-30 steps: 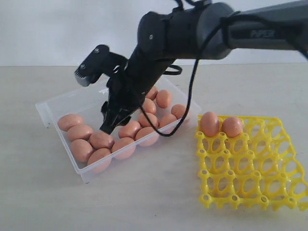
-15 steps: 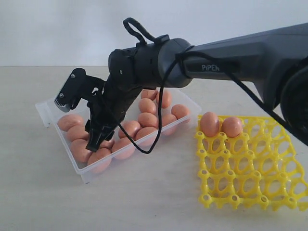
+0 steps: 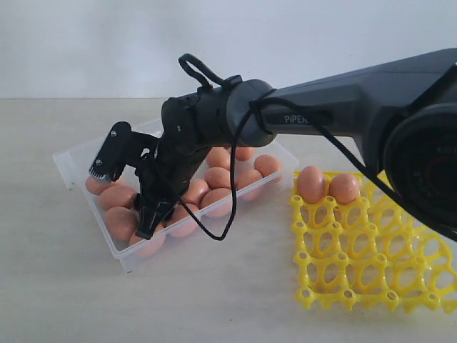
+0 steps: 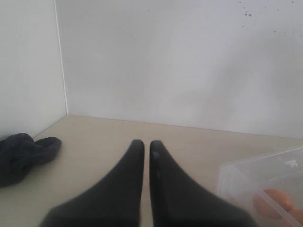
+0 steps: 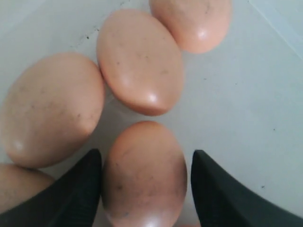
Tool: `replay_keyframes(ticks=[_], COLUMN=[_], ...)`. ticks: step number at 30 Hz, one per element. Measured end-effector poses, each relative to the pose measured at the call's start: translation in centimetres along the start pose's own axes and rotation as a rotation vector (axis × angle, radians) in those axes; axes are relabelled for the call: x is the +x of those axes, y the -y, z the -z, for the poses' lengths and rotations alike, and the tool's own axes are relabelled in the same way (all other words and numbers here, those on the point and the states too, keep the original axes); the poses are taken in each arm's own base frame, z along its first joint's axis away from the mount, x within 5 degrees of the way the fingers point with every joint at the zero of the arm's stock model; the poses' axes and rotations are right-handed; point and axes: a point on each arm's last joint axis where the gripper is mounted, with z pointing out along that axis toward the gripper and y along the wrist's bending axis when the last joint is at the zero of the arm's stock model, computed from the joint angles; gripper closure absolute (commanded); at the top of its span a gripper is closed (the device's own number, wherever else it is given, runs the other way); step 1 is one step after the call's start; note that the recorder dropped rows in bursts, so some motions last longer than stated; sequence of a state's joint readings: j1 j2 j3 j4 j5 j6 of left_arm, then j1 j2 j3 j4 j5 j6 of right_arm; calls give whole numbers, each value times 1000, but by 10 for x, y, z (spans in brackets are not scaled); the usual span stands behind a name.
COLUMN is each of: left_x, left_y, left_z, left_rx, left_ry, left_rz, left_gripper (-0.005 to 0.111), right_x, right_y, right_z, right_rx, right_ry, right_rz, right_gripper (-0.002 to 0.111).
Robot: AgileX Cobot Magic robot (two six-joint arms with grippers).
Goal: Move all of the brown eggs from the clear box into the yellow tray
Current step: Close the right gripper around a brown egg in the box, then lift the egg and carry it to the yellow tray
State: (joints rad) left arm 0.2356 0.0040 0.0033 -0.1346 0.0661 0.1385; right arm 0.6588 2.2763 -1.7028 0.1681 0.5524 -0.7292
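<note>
brown eggs crowd clear box, yellow tray cups mostly free

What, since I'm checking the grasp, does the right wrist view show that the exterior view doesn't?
Only the right wrist view: the right gripper open, its fingers flanking one brown egg; whether they touch it is unclear. Only the exterior view: the yellow tray holding two eggs, and the whole clear box. Both: brown eggs lying in the box.
</note>
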Motion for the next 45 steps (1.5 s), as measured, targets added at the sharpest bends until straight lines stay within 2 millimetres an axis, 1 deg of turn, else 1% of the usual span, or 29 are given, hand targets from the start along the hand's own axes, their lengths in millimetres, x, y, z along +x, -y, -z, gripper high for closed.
replay_keyframes(ticks=[3, 4, 6, 9, 13, 17, 20, 21, 22, 23, 24, 25, 26, 27, 28, 29, 31, 33, 34, 36, 38, 39, 40, 41, 42, 43, 44, 45], left_x=[0, 0, 0, 0, 0, 0, 0, 0, 0, 0, 0, 0, 0, 0, 0, 0, 0, 0, 0, 0, 0, 0, 0, 0, 0, 0, 0, 0], left_y=[0, 0, 0, 0, 0, 0, 0, 0, 0, 0, 0, 0, 0, 0, 0, 0, 0, 0, 0, 0, 0, 0, 0, 0, 0, 0, 0, 0], left_z=[0, 0, 0, 0, 0, 0, 0, 0, 0, 0, 0, 0, 0, 0, 0, 0, 0, 0, 0, 0, 0, 0, 0, 0, 0, 0, 0, 0], left_rx=[0, 0, 0, 0, 0, 0, 0, 0, 0, 0, 0, 0, 0, 0, 0, 0, 0, 0, 0, 0, 0, 0, 0, 0, 0, 0, 0, 0], left_ry=[0, 0, 0, 0, 0, 0, 0, 0, 0, 0, 0, 0, 0, 0, 0, 0, 0, 0, 0, 0, 0, 0, 0, 0, 0, 0, 0, 0], left_rz=[0, 0, 0, 0, 0, 0, 0, 0, 0, 0, 0, 0, 0, 0, 0, 0, 0, 0, 0, 0, 0, 0, 0, 0, 0, 0, 0, 0], left_gripper=[103, 103, 103, 103, 103, 103, 103, 103, 103, 103, 103, 103, 103, 103, 103, 103, 103, 103, 103, 103, 103, 103, 103, 103, 103, 103, 103, 103], right_x=[2, 2, 3, 3, 1, 0, -10, -17, -18, -19, -14, -3, 11, 30, 45, 68, 98, 125, 139, 160, 181, 199, 205, 220, 226, 239, 244, 251], right_y=[0, 0, 0, 1, 2, 3, 6, 11, 15, 19, 24, 29, 31, 31, 31, 28, 20, 11, 5, -7, -20, -32, -36, -45, -48, -56, -59, -63], right_z=[-5, -5, -5, -5, -5, -2, 15, 36, 46, 66, 81, 100, 110, 125, 141, 155, 172, 186, 191, 196, 195, 192, 192, 195, 196, 196, 196, 194], right_rx=[1, 2, 8, 15, 29, 38, 45, 45, 49, 56, 69, 105, 139, 193, 264, 358, 495, 615, 666, 727, 768, 802, 817, 862, 882, 918, 927, 940], right_ry=[-9, -10, -15, -14, 2, 13, 63, 136, 166, 221, 255, 287, 304, 321, 358, 393, 448, 503, 529, 560, 576, 609, 633, 698, 713, 709, 692, 636], right_rz=[10, 12, 24, 32, 13, -73, -163, -250, -287, -347, -390, -428, -467, -500, -523, -547, -574, -611, -635, -680, -729, -790, -823, -921, -959, -1023, -1036, -1040], right_gripper=[59, 62, 75, 107, 108, 108, 108, 108, 108, 108, 108, 108, 108, 108, 108, 108, 108, 108, 108, 108, 108, 108, 108, 108, 108, 108, 108, 108])
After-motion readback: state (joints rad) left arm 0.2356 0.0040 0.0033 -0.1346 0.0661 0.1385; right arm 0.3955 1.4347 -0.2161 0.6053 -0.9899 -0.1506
